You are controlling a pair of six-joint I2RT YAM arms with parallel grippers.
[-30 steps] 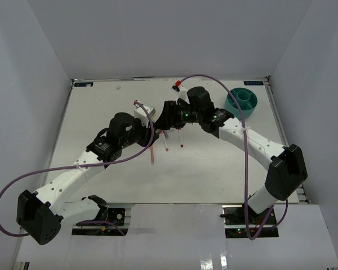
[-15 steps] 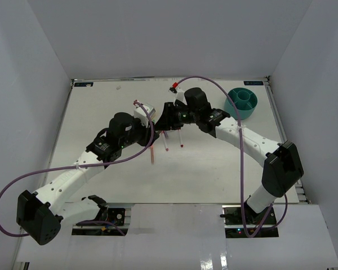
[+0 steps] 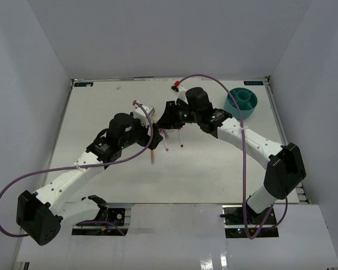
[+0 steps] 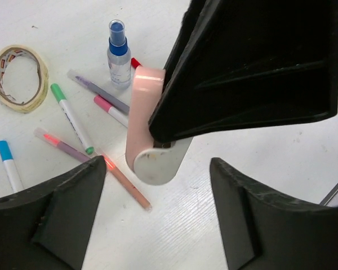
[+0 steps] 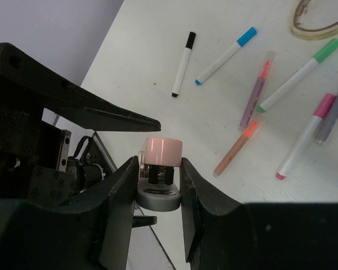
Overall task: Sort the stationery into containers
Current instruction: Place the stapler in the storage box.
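Above the middle of the table (image 3: 93,107), a pale pink tube (image 4: 148,121) is caught between the narrowed jaws of the right gripper (image 5: 160,169). The left gripper (image 4: 156,169) stands wide open around the tube's white end and touches nothing. With one grip alone bearing it, the tube could swing or slip and drop among the pens (image 4: 70,115) lying below, or a left finger could clip it on pulling away. Both arms reach inward, their wrists meeting nose to nose, well apart from the teal organiser (image 3: 242,101) at the far right.
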